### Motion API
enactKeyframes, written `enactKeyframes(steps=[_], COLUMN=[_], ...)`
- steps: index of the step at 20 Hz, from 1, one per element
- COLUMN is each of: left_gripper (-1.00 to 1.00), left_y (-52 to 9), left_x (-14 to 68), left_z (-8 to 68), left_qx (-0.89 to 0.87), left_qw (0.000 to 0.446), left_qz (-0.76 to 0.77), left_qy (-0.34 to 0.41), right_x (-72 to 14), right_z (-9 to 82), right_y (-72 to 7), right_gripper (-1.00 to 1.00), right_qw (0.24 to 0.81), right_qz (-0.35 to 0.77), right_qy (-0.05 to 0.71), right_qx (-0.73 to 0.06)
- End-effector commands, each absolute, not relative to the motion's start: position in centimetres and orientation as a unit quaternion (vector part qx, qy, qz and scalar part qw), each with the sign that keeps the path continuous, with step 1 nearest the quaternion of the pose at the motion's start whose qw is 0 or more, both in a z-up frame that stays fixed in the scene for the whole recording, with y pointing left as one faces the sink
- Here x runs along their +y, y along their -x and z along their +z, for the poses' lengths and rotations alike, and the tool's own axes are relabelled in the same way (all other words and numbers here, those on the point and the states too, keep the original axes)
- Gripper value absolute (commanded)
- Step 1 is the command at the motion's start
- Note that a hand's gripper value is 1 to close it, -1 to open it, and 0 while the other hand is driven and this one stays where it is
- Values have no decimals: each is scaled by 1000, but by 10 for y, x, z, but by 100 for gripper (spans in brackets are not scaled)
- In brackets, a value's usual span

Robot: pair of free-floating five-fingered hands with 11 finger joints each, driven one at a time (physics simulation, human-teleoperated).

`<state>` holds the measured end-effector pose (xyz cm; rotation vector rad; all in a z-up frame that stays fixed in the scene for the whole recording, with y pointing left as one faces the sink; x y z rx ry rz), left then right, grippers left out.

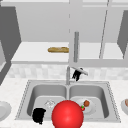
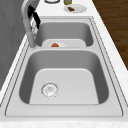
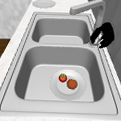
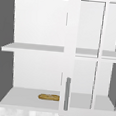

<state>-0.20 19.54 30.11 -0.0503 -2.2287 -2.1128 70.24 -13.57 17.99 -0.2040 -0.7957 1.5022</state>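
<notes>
Looking over the scene from the front, I see the wall cabinet (image 1: pixel 45 27) standing open above the counter (image 1: pixel 10 87), with a long loaf of bread (image 1: pixel 58 49) lying on its bottom shelf; the upper view shows the same loaf on that lowest shelf, just left of the cabinet's vertical handle (image 4: pixel 67 93). Below sits the double sink (image 1: pixel 25 95), its two basins side by side, the drain (image 2: pixel 50 89) showing in the left basin. A big red ball (image 1: pixel 67 115) hangs in the air before the sink, in front of the divider between the basins. In the right basin lies a white plate (image 3: pixel 80 91) carrying a small red strawberry (image 3: pixel 62 77) and a round brown piece of food (image 3: pixel 72 84), the two just beside each other. More plates rest on the counter at either end of the sink; the one past the right basin (image 2: pixel 80 8) holds a brownish bit. The faucet (image 1: pixel 68 75) rises behind the divider, and its spout swings toward the right basin. My right hand (image 1: pixel 77 74) is at the faucet's lever just behind the right basin, fingers not yet closed about it, as the right side view shows. My left hand (image 1: pixel 38 115) hangs at the front left of the sink, over the near rim of the left basin, well apart from the ball; I cannot tell whether its fingers are spread or closed.
</notes>
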Motion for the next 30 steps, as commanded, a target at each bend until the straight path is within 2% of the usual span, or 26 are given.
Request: enactKeyframes(steps=[1,18,24,30], left_gripper=[0,0,0,0], left_y=[2,2,2,2], left_x=[195,195,195,195], left_z=[301,301,301,301], left_qx=[-725,-725,-725,-725], left_qw=[35,35,35,35], left_qz=[-687,-687,-687,-687], left_qy=[16,16,16,16], right_x=[-130,-132,-101,-75], right_z=[174,174,197,206], right_y=[-721,-723,-725,-724], right_gripper=[100,100,100,100], right_qw=[665,662,685,672], right_qz=[674,659,645,670], right_qy=[64,72,104,162], right_qx=[-315,-351,-322,-272])
